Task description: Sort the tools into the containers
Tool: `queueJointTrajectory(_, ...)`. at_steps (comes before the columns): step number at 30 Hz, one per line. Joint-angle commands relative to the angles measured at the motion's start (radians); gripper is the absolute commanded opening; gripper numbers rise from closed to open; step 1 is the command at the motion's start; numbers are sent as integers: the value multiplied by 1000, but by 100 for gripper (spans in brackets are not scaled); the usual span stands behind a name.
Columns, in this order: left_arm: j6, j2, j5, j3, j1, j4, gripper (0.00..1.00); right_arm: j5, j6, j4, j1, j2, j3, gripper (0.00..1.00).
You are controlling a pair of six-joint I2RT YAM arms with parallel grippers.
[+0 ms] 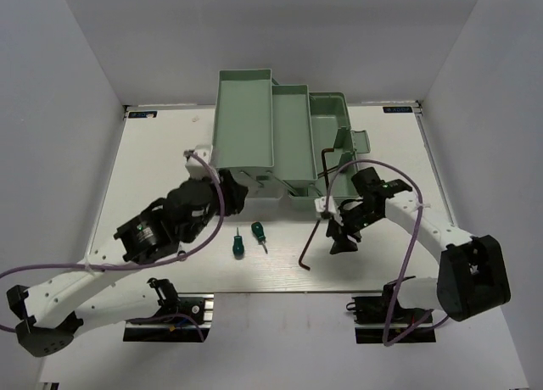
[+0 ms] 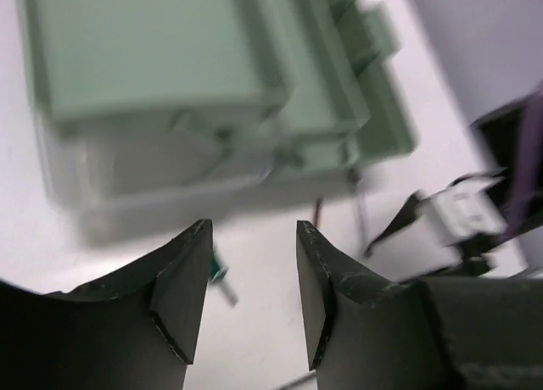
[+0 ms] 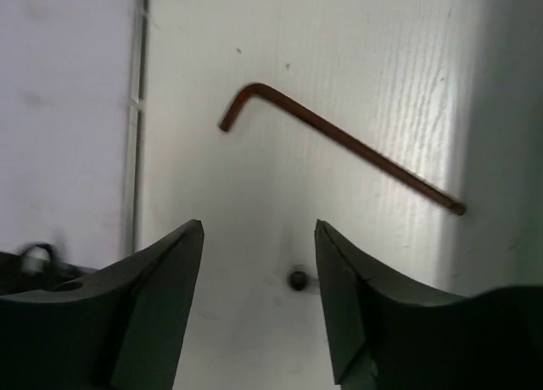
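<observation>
Right pincer (image 3: pixel 259 229) gapes near a hex key (image 3: pixel 356 147), seemingly empty.

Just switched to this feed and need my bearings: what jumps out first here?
The open mint toolbox sits at the back middle of the table. In front of it lie two green screwdrivers side by side, with a long hex key on the table to their right. The right gripper hangs open over that key, and the left gripper, also open, faces the toolbox front.
</observation>
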Motion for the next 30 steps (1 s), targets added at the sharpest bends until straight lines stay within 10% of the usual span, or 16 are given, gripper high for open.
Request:
queueJointTrajectory(1,-142,-16,45,-193,-1,-207,55,204,-199,189,123,-13,-2,63)
queueJointTrajectory(21,-303,-230,18,-296,-1,-419,58,580,-398,332,448,294,61,48)
queueJointTrajectory(30,-570,-219,-111,-345,-1,-574,100,592,-446,163,485,353,63,20)
